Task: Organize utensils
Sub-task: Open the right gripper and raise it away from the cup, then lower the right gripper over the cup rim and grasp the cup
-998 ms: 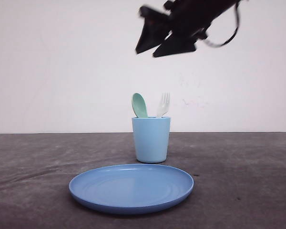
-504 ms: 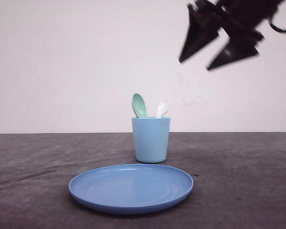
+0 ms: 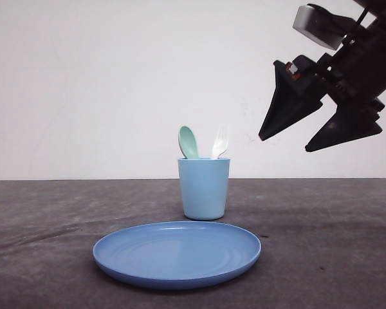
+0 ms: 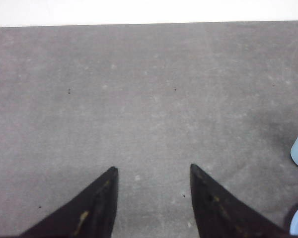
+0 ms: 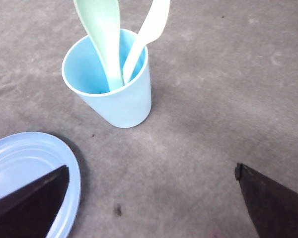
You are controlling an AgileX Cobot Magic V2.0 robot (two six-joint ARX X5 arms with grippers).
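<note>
**Both utensils stand in the cup; right arm hangs clear**

The pale green spoon (image 3: 188, 142) and the white fork (image 3: 219, 143) stand handle-down in the light blue cup (image 3: 204, 188), bowl and tines poking above the rim. The cup sits at the middle of the grey table (image 3: 334, 225), just beyond the far edge of the blue plate (image 3: 177, 252). From the right wrist view the two handles cross inside the cup, spoon (image 5: 103, 29) leaning left, fork (image 5: 145, 32) leaning right.

The right gripper (image 3: 289, 145) hangs high in the air, up and to the right of the cup, its jaws spread wide with nothing between them. The left gripper (image 4: 151, 171) hovers high over bare table with its jaws parted and nothing between them, the cup's side just showing at the right edge of its view.

Judging by how things lie, the sorting looks unfinished, and the step in hand is bringing the right arm in to the utensils cleanly. Doing that well means keeping the open fingers above the height of the fork tines (the tallest thing on the table) until they are over the cup, then coming down from above rather than across it, since a light plastic cup with two leaning utensils would likely tip at a nudge.
</note>
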